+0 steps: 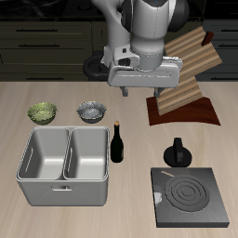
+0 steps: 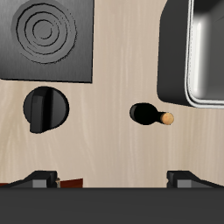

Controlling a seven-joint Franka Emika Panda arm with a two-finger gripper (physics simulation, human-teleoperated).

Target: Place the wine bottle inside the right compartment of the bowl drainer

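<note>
The wine bottle (image 1: 118,144) (image 2: 149,115) is slim and dark, and stands upright on the table just beside the bowl drainer (image 1: 65,189) (image 2: 168,52). The drainer is a grey metal basin with two deep wells. Its right compartment (image 1: 88,153) (image 2: 210,44) is the well nearest the bottle, and nothing lies in it. My gripper (image 1: 141,91) (image 2: 114,179) hangs high above the table, farther back than the bottle. It is open, the fingers are wide apart, and nothing is between them.
A squat black knobbed object (image 1: 177,153) (image 2: 45,108) sits beside the bottle, away from the drainer. A flat black stove plate (image 1: 189,195) (image 2: 44,39) lies near the front edge. Two small bowls (image 1: 42,112) (image 1: 91,112) stand behind the drainer. A brown wooden rack (image 1: 186,84) is at the back.
</note>
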